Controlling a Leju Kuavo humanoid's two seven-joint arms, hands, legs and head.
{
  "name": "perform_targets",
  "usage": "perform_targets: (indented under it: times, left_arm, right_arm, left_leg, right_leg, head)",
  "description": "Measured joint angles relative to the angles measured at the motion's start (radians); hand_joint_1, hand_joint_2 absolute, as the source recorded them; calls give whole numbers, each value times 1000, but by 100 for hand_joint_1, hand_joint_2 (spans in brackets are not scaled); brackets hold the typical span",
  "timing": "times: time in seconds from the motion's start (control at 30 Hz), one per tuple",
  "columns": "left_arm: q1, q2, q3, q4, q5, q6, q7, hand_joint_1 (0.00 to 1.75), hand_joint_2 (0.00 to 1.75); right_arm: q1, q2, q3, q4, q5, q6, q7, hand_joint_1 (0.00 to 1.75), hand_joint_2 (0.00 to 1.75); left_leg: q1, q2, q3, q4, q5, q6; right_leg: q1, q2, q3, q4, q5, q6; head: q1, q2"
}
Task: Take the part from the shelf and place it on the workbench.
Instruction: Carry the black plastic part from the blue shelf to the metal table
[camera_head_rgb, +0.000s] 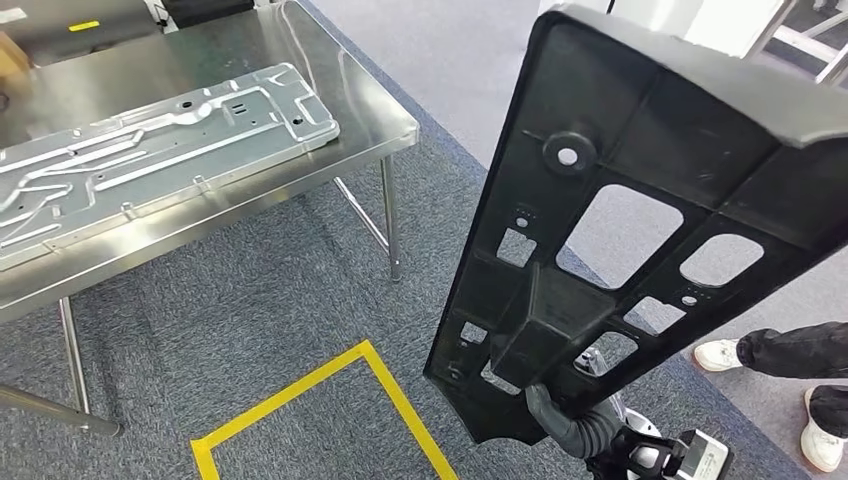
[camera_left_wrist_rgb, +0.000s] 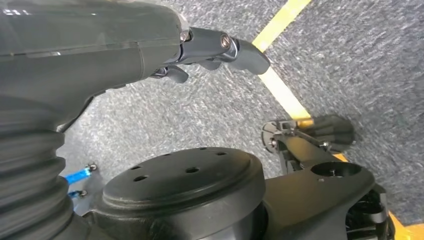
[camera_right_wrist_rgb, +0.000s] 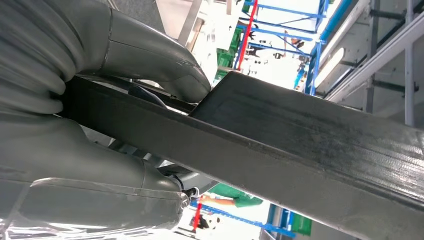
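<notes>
A long black plastic part (camera_head_rgb: 640, 130) with several cut-outs stands nearly upright at the right of the head view, lifted off the floor. My right hand (camera_head_rgb: 562, 418) grips its lower end from below. In the right wrist view the thumb (camera_right_wrist_rgb: 165, 67) lies over one edge of the part (camera_right_wrist_rgb: 300, 145) and the fingers (camera_right_wrist_rgb: 100, 200) wrap the other side. The stainless steel workbench (camera_head_rgb: 370, 110) stands to the left, apart from the part. My left hand (camera_left_wrist_rgb: 100, 55) hangs over the carpet with its fingers apart, holding nothing.
A pressed metal panel (camera_head_rgb: 150, 140) lies along the workbench top. Yellow tape (camera_head_rgb: 290, 390) marks a square on the grey carpet between me and the bench. A person's legs and white shoes (camera_head_rgb: 718, 353) stand close at the right.
</notes>
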Motion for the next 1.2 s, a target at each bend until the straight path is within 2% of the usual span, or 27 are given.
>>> perform_targets:
  times: [0.03,0.1,0.13,0.17,0.2,0.27,0.33,0.37,0.43,0.5,0.53,0.6,0.63,0.67,0.7,0.73,0.77,0.8,0.83,0.87,0.93,0.97,1.0,1.07,1.13,1.17,1.2]
  left_arm:
    - [0,0,0,0,0,0,0,0,175]
    - [0,0,0,0,0,1,0,0,175]
    - [1,0,0,0,0,1,0,0,175]
    - [1,0,0,0,0,1,-1,0,175]
    - [0,0,0,0,0,1,-1,0,175]
    - [-1,-2,-1,0,0,1,-2,0,175]
    - [-5,-4,-2,0,-1,1,-4,0,175]
    - [-6,-5,-2,0,-2,1,-5,0,175]
    - [-6,-5,-2,0,-3,1,-5,0,175]
    - [-6,-5,-2,0,-1,2,-1,0,175]
    - [-6,-5,-2,0,1,2,2,0,175]
    - [-8,-4,-1,0,6,2,3,0,175]
    - [-10,-4,-1,0,8,1,4,0,175]
    - [-12,-3,-1,0,11,1,4,0,175]
    - [-13,-3,-1,0,12,2,5,0,175]
    - [-13,-3,0,0,13,3,7,0,175]
    - [-11,-3,0,0,13,4,8,0,175]
    - [-10,-4,0,0,13,5,9,0,175]
    - [-9,-4,0,0,13,6,10,0,175]
    - [-8,-4,0,0,13,6,9,0,175]
    - [-6,-4,0,0,13,6,7,0,175]
    - [-5,-4,0,0,14,6,5,0,175]
    - [-4,-4,0,0,14,6,3,0,175]
    - [-5,-4,0,0,16,7,-2,0,175]
    - [-7,-4,0,0,17,7,-7,0,175]
    - [-6,-4,0,0,18,7,-9,0,175]
    - [-6,-4,0,0,18,7,-10,0,175]
  right_arm:
    - [2,-2,-2,-3,0,-2,-2,175,175]
    - [8,-6,-9,-7,0,-8,-4,175,175]
    - [10,-7,-13,-8,0,-10,-3,175,175]
    - [10,-8,-16,-8,-1,-12,-1,175,175]
    - [9,-8,-19,-8,-3,-12,4,175,175]
    - [-3,-8,-27,-8,-7,-12,22,175,175]
    - [-23,-7,-35,-8,-10,-12,44,175,175]
    - [-33,-7,-37,-8,-11,-11,53,175,175]
    - [-48,-6,-40,-8,-15,-7,65,175,175]
    - [-63,-3,-41,-7,-18,1,72,175,175]
    - [-70,-2,-41,-5,-20,6,73,175,175]
    - [-86,-1,-41,5,-23,18,74,175,175]
    - [-96,-1,-41,14,-24,22,74,175,175]
    - [-106,0,-41,25,-24,26,74,175,175]
    - [-115,1,-41,34,-25,28,75,175,175]
    - [-121,2,-40,41,-25,29,75,175,175]
    - [-127,3,-40,45,-25,29,75,175,175]
    - [-132,4,-40,49,-25,29,75,175,175]
    - [-137,4,-40,52,-25,29,75,175,175]
    - [-142,4,-40,54,-25,30,75,175,175]
    - [-153,5,-39,59,-27,31,78,175,175]
    - [-158,6,-38,60,-29,32,79,175,175]
    - [-162,7,-38,61,-32,33,80,175,175]
    - [-168,8,-38,63,-39,36,80,175,175]
    - [-168,8,-38,68,-42,40,80,175,175]
    - [-168,8,-38,71,-44,41,80,175,175]
    - [-168,8,-38,74,-45,42,80,175,175]
  left_leg:
    - [-1,1,2,-3,2,6]
    - [-6,3,1,-3,3,13]
    - [-9,3,1,-3,2,15]
    - [-12,0,2,-2,2,16]
    - [-14,-4,4,-2,1,16]
    - [-16,-16,7,0,-1,15]
    - [-18,-26,3,4,-4,10]
    - [-17,-31,-1,5,-5,5]
    - [-16,-41,-2,2,-5,-4]
    - [-17,-34,-10,27,-23,-15]
    - [-16,-27,-27,66,-46,-21]
    - [-10,-16,-89,191,-104,-32]
    - [-8,-14,-116,246,-121,-37]
    - [-6,-12,-129,270,-120,-41]
    - [-4,-8,-122,257,-99,-44]
    - [-1,1,-98,205,-63,-46]
    - [1,21,-66,134,-27,-47]
    - [-2,44,-38,70,-2,-47]
    - [-4,62,-21,26,12,-41]
    - [-7,73,-16,6,13,-33]
    - [-11,61,-21,4,13,-15]
    - [-10,53,-22,2,16,-7]
    - [-10,46,-22,-1,19,0]
    - [-8,34,-20,-6,22,13]
    - [-12,23,-20,-5,21,19]
    - [-14,18,-18,-5,20,21]
    - [-17,12,-16,-4,19,23]
  right_leg:
    - [-1,0,-23,50,-28,1]
    - [0,0,-90,187,-88,3]
    - [1,0,-116,239,-102,3]
    - [1,0,-124,254,-97,2]
    - [2,1,-111,225,-72,-1]
    - [4,19,-40,86,-6,-11]
    - [7,36,11,-18,23,-17]
    - [9,38,19,-33,22,-18]
    - [9,21,22,-41,24,-23]
    - [3,5,30,-55,27,-32]
    - [-1,-4,34,-61,28,-35]
    - [-1,-23,38,-63,26,-39]
    - [-1,-33,39,-63,25,-39]
    - [-1,-43,41,-63,23,-38]
    - [-2,-52,44,-62,20,-36]
    - [-3,-61,48,-62,17,-34]
    - [-3,-70,53,-62,14,-30]
    - [-1,-78,56,-60,11,-25]
    - [2,-86,57,-59,9,-20]
    - [5,-94,57,-58,8,-14]
    - [8,-111,56,-58,9,-4]
    - [6,-107,56,-55,5,1]
    - [3,-90,49,-38,-8,6]
    - [1,-38,2,58,-61,10]
    - [3,-14,-76,204,-116,8]
    - [5,-12,-104,249,-121,6]
    - [7,-11,-114,255,-106,1]
  head:
    - [0,0]
    - [0,0]
    - [0,0]
    - [0,0]
    - [0,0]
    - [0,0]
    - [0,0]
    - [0,0]
    - [0,0]
    - [0,0]
    - [0,0]
    - [0,0]
    - [0,0]
    - [0,0]
    - [0,0]
    - [0,0]
    - [0,0]
    - [0,0]
    - [0,0]
    - [0,0]
    - [0,0]
    - [0,0]
    - [0,0]
    - [0,0]
    - [0,0]
    - [0,0]
    - [0,0]
